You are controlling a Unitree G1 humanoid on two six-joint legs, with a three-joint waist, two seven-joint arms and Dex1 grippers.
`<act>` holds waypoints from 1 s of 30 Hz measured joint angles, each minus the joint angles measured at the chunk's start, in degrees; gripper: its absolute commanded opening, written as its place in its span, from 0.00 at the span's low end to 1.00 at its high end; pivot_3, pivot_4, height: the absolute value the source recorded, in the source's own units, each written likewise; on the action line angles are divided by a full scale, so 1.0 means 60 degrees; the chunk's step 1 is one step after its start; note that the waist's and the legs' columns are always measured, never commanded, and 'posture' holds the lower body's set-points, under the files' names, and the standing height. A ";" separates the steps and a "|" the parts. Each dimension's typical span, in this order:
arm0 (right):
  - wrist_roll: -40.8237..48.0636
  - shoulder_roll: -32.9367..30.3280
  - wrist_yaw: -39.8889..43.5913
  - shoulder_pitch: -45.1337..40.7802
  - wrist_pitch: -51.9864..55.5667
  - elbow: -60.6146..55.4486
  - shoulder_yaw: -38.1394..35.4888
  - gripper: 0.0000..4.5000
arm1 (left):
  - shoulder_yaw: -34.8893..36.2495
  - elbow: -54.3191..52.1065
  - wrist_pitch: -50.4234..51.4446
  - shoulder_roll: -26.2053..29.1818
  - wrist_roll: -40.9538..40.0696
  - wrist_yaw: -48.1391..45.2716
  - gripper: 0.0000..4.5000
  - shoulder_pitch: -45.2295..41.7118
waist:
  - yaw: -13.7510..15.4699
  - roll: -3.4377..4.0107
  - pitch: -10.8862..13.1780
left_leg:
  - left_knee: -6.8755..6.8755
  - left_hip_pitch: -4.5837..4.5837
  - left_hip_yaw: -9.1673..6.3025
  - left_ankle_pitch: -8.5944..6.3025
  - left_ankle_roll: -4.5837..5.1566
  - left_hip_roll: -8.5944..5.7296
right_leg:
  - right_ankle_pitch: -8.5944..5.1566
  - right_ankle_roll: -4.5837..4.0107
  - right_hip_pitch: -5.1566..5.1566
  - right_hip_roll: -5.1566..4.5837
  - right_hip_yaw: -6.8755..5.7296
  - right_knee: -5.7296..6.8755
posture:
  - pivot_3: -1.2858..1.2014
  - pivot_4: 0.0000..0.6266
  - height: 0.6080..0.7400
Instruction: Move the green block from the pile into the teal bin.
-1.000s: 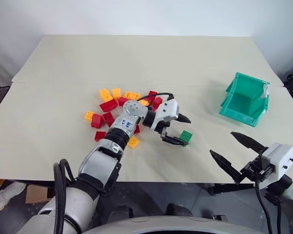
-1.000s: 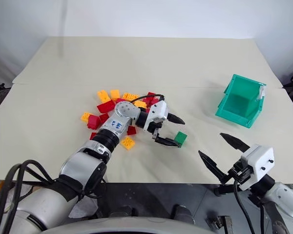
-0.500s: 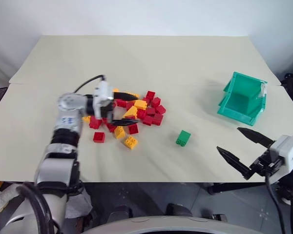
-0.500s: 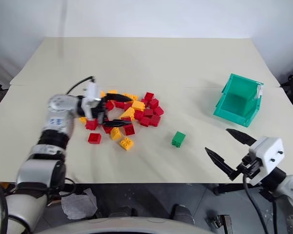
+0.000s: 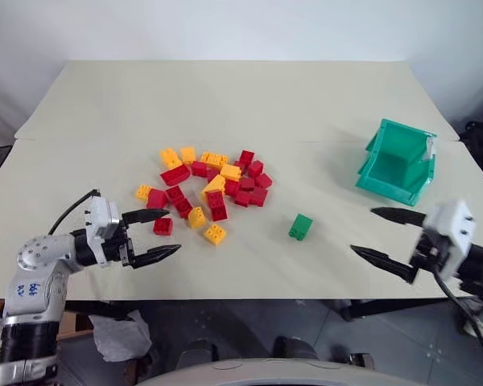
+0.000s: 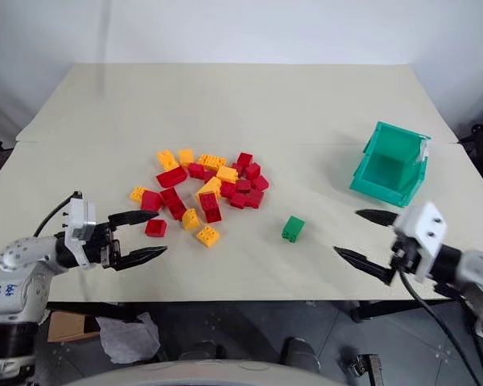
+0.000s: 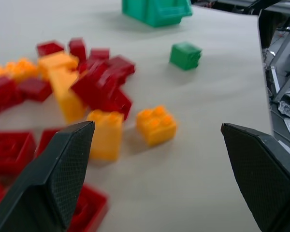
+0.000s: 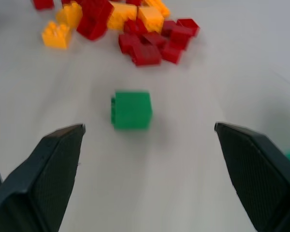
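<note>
Green block [image 5: 300, 227]: lies alone on the table, apart from the other bricks, between the pile and the teal bin, nearer the table's front edge. Nothing touches it.
Pile [image 5: 211, 186]: a loose scatter of red and yellow-orange studded bricks left of the table's middle; a few lie a little apart on its near side.
Teal bin [image 5: 399, 162]: sits toward the table's right side, beyond and to the right of the green block, its sloped open front facing forward.
Left gripper [image 5: 151, 236]: released, its two black fingers spread wide and holding nothing. It hangs at the table's front left edge, pointing right, near the closest bricks of the pile but clear of them.
Right gripper [image 5: 390, 239]: released too, fingers spread wide and empty. It hangs at the front right edge, pointing left toward the green block, well apart from it and just in front of the bin.
Table [image 5: 225, 104]: pale cream top, bare at the far side.
</note>
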 measured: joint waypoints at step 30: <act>-0.2712 0.1330 -0.0392 -0.3147 0.0732 0.2588 0.4032 0.46 | -0.1296 -0.0352 0.0057 -0.0437 -0.0228 0.0233 1.00 -0.0841 | 0.0067 0.0002 -0.0002 | -0.0008 -0.0038 0.0029 -0.0006 0.0003 -0.0003 | 0.0007 0.0000 -0.0043 0.0002 -0.0006 -0.0022 | 0.52 0.24 1.00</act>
